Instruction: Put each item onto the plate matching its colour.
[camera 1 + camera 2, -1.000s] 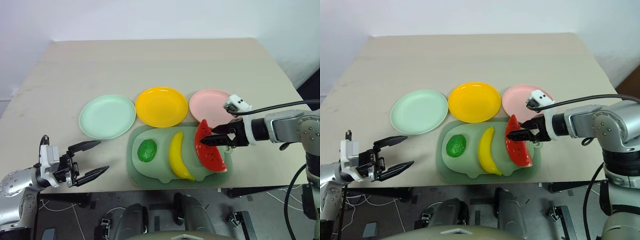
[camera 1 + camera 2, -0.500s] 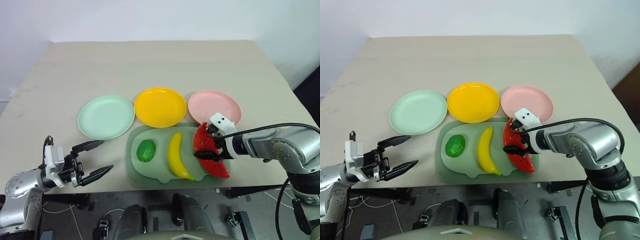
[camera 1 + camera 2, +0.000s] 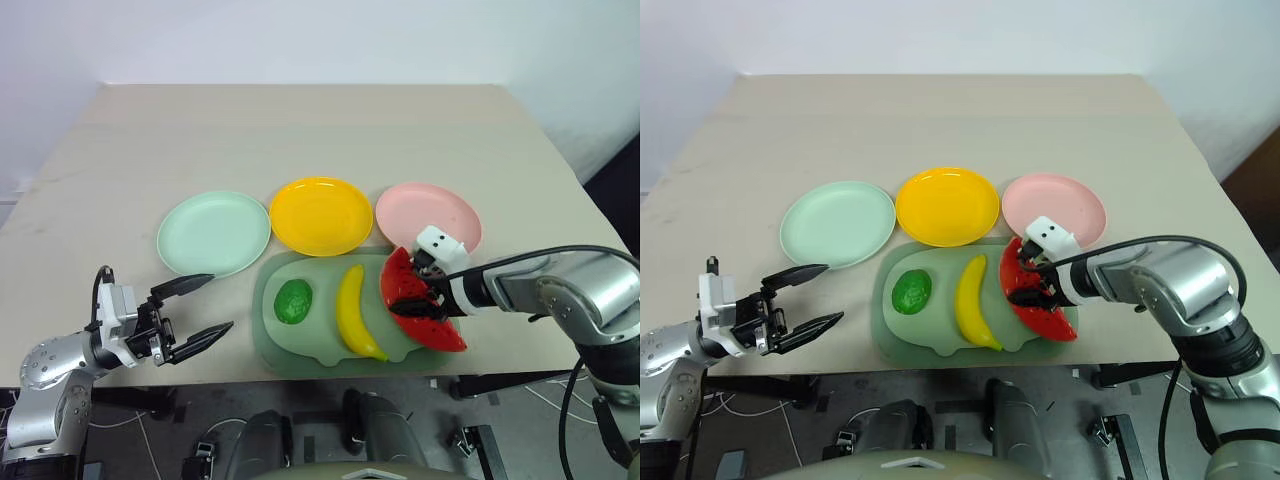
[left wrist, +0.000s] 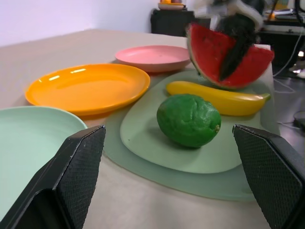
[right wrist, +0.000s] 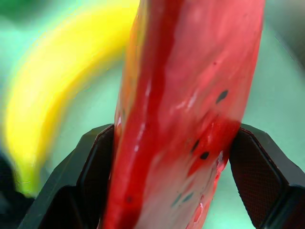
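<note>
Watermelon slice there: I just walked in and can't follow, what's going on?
The right gripper has its fingers on either side of the watermelon slice, which sits on the sage-green mat beside the banana and green fruit. The mint, yellow and pink plates hold nothing. The left gripper waits open.

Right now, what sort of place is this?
Probably a robot test room, not a home: toy foods on a green mat, plates on a bare table, a plain white wall, loose cables beside it.
</note>
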`<state>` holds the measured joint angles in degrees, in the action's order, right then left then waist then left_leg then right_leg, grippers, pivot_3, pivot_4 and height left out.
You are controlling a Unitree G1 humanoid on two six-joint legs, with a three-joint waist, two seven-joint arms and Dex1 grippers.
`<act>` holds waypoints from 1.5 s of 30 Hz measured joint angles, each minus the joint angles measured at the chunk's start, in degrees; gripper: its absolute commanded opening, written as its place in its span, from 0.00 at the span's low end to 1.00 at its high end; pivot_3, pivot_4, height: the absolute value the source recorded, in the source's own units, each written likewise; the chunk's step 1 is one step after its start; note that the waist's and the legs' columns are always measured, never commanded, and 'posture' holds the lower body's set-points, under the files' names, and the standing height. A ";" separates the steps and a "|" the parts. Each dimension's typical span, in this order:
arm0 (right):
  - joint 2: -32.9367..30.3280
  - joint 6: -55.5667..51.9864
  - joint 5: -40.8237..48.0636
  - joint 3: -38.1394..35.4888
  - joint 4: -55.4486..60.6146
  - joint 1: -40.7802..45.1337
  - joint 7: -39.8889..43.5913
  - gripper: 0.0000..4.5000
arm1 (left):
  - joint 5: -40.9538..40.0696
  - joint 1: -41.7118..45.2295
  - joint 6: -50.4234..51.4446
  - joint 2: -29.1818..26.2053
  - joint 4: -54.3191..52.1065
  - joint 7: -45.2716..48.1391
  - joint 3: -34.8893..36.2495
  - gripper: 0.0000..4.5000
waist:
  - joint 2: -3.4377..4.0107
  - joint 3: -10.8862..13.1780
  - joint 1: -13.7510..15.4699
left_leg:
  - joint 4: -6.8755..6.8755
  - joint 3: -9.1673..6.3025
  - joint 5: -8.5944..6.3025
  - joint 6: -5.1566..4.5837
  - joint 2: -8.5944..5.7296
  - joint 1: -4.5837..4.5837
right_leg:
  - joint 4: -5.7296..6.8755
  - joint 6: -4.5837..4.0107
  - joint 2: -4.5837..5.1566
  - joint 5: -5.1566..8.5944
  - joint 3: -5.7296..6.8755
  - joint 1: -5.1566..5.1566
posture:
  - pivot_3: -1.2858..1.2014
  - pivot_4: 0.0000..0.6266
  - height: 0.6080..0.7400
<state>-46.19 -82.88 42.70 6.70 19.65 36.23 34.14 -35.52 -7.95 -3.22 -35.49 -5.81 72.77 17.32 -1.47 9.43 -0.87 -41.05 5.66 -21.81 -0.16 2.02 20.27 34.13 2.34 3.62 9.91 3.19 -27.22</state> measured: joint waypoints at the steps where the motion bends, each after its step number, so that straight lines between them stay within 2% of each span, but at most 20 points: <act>1: 0.57 0.20 0.18 -1.38 -2.47 2.74 0.35 0.73 | 0.00 0.26 0.03 -0.01 0.00 -0.07 -0.09 1.00 | 0.04 0.03 0.03 | 0.00 -0.01 0.00 0.00 0.00 0.01 | 0.00 0.00 -0.01 0.00 0.01 0.00 | 0.52 0.24 0.97; 6: 2.41 9.47 -6.83 -4.92 -18.85 13.62 -1.86 0.73 | -0.02 0.89 0.15 -0.18 0.00 -0.36 -0.29 1.00 | 0.09 0.05 0.28 | 0.01 0.13 0.00 0.00 -0.06 0.08 | -0.03 0.00 0.02 0.00 0.06 -0.01 | 0.52 0.24 0.97; 13: 4.24 22.01 -19.62 0.06 -35.96 15.06 -3.26 0.73 | -0.02 0.89 0.23 -0.16 -0.04 -0.85 -0.33 1.00 | 0.14 0.08 -0.04 | 0.03 0.19 -0.01 -0.02 -0.08 0.10 | -0.03 0.16 0.04 -0.09 0.05 -0.04 | 0.52 0.24 0.97; 21: 6.15 28.56 -27.27 2.14 -46.09 16.22 -1.28 0.73 | 0.00 0.51 -0.03 -0.16 -0.02 -0.84 -0.30 1.00 | 0.30 0.17 -0.11 | 0.02 0.17 0.02 0.02 -0.05 0.08 | 0.01 0.16 0.01 -0.10 0.05 -0.04 | 0.52 0.24 0.97; 23: 6.74 28.85 -28.33 2.14 -47.13 16.41 -0.60 0.73 | 0.01 0.51 -0.07 -0.14 -0.03 -0.94 -0.30 1.00 | 0.32 0.18 -0.11 | 0.02 0.18 0.02 0.02 -0.04 0.08 | 0.01 0.17 0.01 -0.10 0.05 -0.04 | 0.52 0.24 0.97; 25: 6.97 28.96 -29.04 2.14 -47.68 16.72 0.11 0.88 | 0.02 0.51 -0.07 -0.11 -0.03 -1.24 -0.30 1.00 | 0.34 0.18 -0.09 | 0.03 0.18 0.02 0.02 -0.03 0.09 | 0.01 0.17 0.02 -0.10 0.05 -0.04 | 0.52 0.24 0.97; 27: 6.97 29.53 -29.93 2.14 -47.96 17.15 1.40 0.99 | 0.03 0.39 -0.07 0.00 -0.21 -1.95 -0.31 1.00 | 0.34 0.19 -0.09 | 0.02 0.18 0.02 0.02 -0.03 0.09 | 0.00 0.18 0.02 -0.10 0.05 -0.04 | 0.52 0.24 0.97; 32: 6.41 29.99 -31.33 2.13 -48.26 17.99 4.32 0.99 | 0.05 0.22 0.10 0.01 -1.95 -3.16 -0.61 1.00 | 0.40 0.22 -0.06 | 0.02 0.18 0.02 0.02 -0.03 0.09 | 0.01 0.17 0.03 -0.10 0.05 -0.04 | 0.52 0.24 0.97; 36: 2.28 29.87 -31.85 2.06 -47.56 21.76 8.13 0.99 | 0.05 0.28 0.48 0.00 -2.77 -4.20 -0.84 1.00 | 0.69 0.39 0.11 | 0.02 0.17 0.02 0.02 -0.06 0.10 | 0.01 0.17 0.04 -0.10 0.05 -0.07 | 0.52 0.24 0.97; 40: -1.56 28.01 -31.74 1.37 -42.86 25.43 11.68 0.99 | 0.05 1.21 0.63 -0.15 -2.75 -4.27 -0.87 1.00 | 0.70 0.40 0.02 | 0.06 0.17 0.01 0.01 -0.03 0.09 | 0.01 0.19 -0.01 -0.11 0.06 -0.10 | 0.52 0.24 0.97; 45: -3.33 21.22 -28.17 0.91 -32.18 25.69 16.20 0.99 | 0.11 2.48 0.61 -0.30 -1.97 -4.12 -0.90 1.00 | 0.74 0.42 -0.14 | 0.06 0.15 0.01 0.01 0.01 0.08 | 0.02 0.19 0.00 -0.12 0.05 -0.11 | 0.52 0.24 0.97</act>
<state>-49.52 -61.66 14.53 7.61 -12.53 61.93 50.34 -35.41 -5.47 -2.61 -35.78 -7.78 68.65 16.42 -0.73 9.85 -1.01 -40.99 5.81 -21.80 -0.15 2.03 20.36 34.15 2.54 3.62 9.79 3.23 -27.33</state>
